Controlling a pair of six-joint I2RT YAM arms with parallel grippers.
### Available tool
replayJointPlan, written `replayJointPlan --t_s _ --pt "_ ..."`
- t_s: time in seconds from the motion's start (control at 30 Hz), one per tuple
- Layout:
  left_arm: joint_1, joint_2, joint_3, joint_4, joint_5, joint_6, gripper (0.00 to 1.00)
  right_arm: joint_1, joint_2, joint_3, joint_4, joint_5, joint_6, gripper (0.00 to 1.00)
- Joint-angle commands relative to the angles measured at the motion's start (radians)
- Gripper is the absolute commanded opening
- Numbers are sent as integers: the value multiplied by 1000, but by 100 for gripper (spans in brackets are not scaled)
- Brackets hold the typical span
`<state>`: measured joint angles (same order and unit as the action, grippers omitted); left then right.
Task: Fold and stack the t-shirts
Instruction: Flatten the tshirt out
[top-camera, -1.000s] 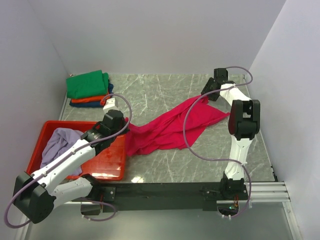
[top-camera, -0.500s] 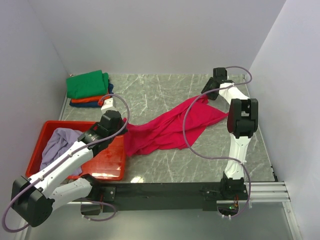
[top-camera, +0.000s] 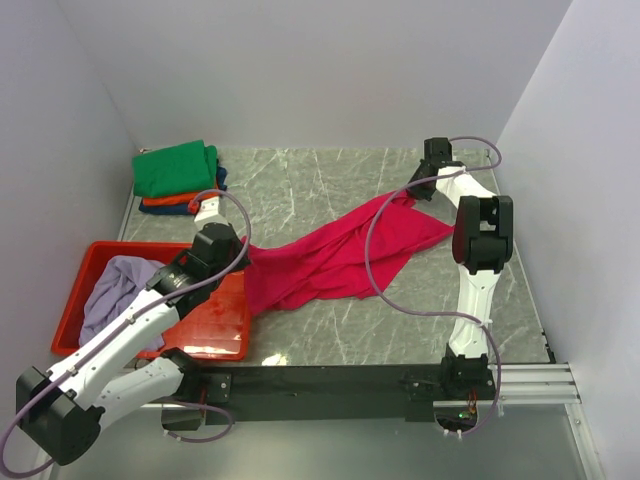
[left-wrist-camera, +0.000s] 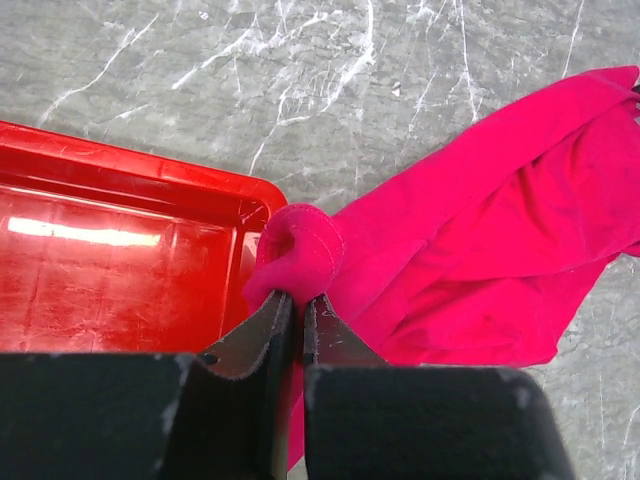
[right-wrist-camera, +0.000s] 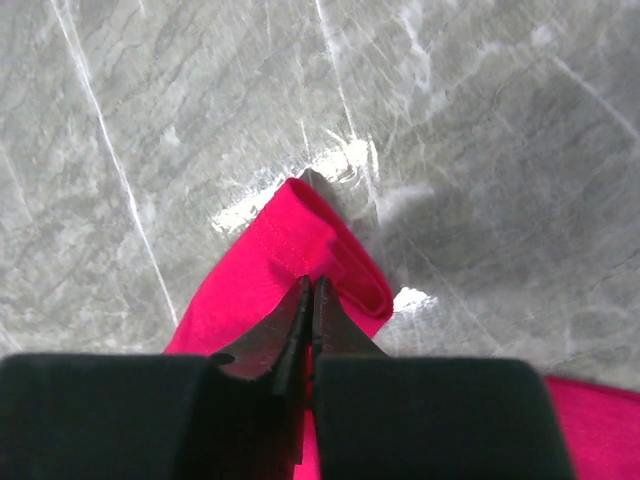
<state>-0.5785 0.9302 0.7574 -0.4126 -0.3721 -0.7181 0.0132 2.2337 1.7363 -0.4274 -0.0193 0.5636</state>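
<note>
A crimson-pink t-shirt lies crumpled and stretched diagonally across the marble table. My left gripper is shut on a bunched end of it beside the tray's corner; from above this gripper is at the shirt's near-left end. My right gripper is shut on a hemmed corner of the shirt at its far right end. Green, orange and dark blue t-shirts lie folded in a stack at the back left. A pale lavender t-shirt sits crumpled in the tray.
The red plastic tray stands at the near left, its rim just left of my left gripper. White walls close in the table at the back and on both sides. Purple cables loop over both arms.
My right gripper has shut on the far corner of the pink shirt. The left arm has shifted slightly left, still gripping its end.
</note>
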Motion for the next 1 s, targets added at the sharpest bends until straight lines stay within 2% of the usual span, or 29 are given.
replayJointPlan --t_s 0.0,0.17,0.27,0.57,0.7,0.83,0.9,0.93,0.97 --pt "8 -14 29 -2 -25 19 9 2 -48 -1 18 37 -2 0" --pt "12 10 29 21 -14 19 9 -9 -166 -52 22 81 -39 0" --pt "16 24 34 38 -7 23 8 -40 -296 -133 47 99 -54 0" --pt "45 108 68 159 71 45 8 -133 -791 -527 111 202 -91 0" --pt "71 252 118 231 151 58 7 -226 -986 -615 86 243 -106 0" --pt "91 399 177 322 246 81 6 -343 -1062 -618 47 248 -148 0" --pt "95 487 215 342 298 103 15 -393 -1077 -606 21 259 -163 0" --pt "95 513 223 354 315 111 23 -409 -1083 -607 19 263 -163 0" --pt "95 536 233 371 320 121 45 -420 -1095 -618 22 257 -163 0"
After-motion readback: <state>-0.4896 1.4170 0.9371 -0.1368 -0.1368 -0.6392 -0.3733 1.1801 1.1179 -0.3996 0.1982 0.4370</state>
